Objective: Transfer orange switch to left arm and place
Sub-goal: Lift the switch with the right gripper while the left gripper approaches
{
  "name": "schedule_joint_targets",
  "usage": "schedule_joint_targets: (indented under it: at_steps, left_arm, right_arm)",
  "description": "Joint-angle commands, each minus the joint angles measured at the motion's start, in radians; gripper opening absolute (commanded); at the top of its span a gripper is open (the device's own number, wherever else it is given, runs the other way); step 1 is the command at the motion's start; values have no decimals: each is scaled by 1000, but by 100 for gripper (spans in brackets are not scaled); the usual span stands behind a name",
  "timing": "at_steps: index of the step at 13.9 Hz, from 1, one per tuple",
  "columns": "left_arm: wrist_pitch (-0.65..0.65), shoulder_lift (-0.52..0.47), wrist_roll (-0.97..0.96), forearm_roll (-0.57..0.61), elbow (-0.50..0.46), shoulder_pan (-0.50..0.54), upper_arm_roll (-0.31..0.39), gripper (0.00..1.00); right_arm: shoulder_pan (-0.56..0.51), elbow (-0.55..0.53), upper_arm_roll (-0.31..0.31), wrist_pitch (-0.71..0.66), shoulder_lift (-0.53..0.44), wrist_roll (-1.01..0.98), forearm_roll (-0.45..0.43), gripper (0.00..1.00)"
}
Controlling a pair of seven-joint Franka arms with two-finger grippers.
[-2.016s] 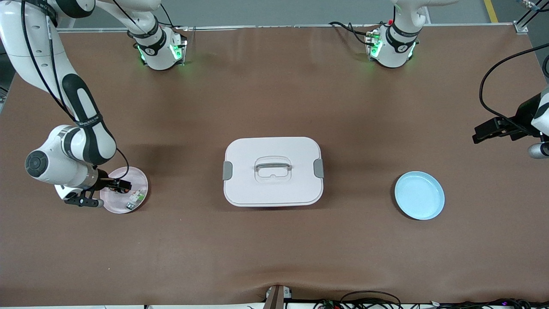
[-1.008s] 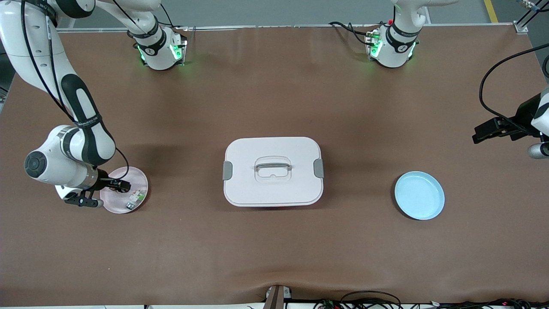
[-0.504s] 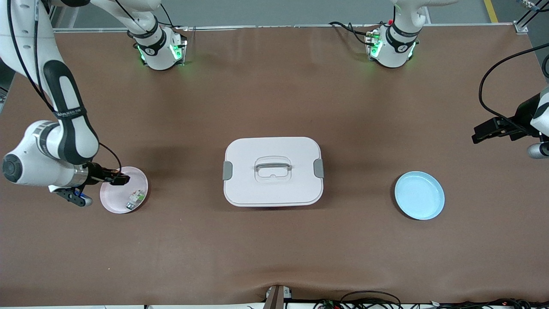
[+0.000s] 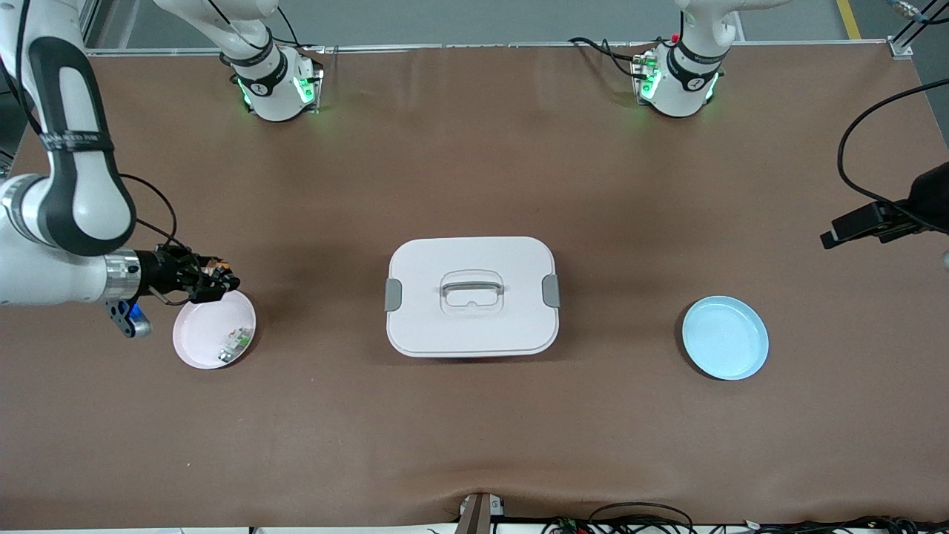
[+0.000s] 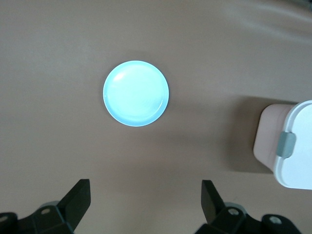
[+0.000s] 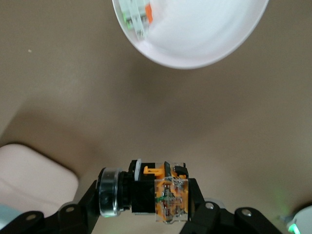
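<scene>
My right gripper [image 4: 211, 284] is shut on the orange switch [image 4: 215, 271], held in the air over the table beside the pink plate [image 4: 200, 337]. In the right wrist view the switch [image 6: 153, 192] sits crosswise between my fingers, black body with orange parts and a clear end. The white box [image 4: 472, 296] with grey clasps stands mid-table; its corner shows in the right wrist view [image 6: 29, 175] and the left wrist view [image 5: 292, 146]. My left gripper [image 5: 146, 202] is open and empty, high over the left arm's end of the table, waiting.
A small green-and-white component [image 4: 232, 344] lies in the pink plate; it also shows in the right wrist view [image 6: 136, 14]. A blue plate [image 4: 725, 338] lies toward the left arm's end, also in the left wrist view [image 5: 136, 93]. Cables run along the table's near edge.
My right gripper has risen off the pink plate with the orange switch in it and swung toward the robots' side of the plate. The left arm has barely moved.
</scene>
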Motion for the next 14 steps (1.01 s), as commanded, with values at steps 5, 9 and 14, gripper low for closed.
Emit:
schedule_joint_targets:
  at_steps: [5, 9, 14]
  left_arm:
    - [-142, -22, 5, -273, 6, 70, 1, 100]
    - [-236, -31, -1, -453, -10, 93, 1, 100]
    - [-144, -45, -4, -602, -130, 79, -85, 100]
  right_arm:
    - [131, -11, 3, -86, -176, 379, 54, 0]
    - [181, 81, 3, -140, -179, 554, 137, 0]
    - [263, 141, 3, -123, -181, 740, 212, 0]
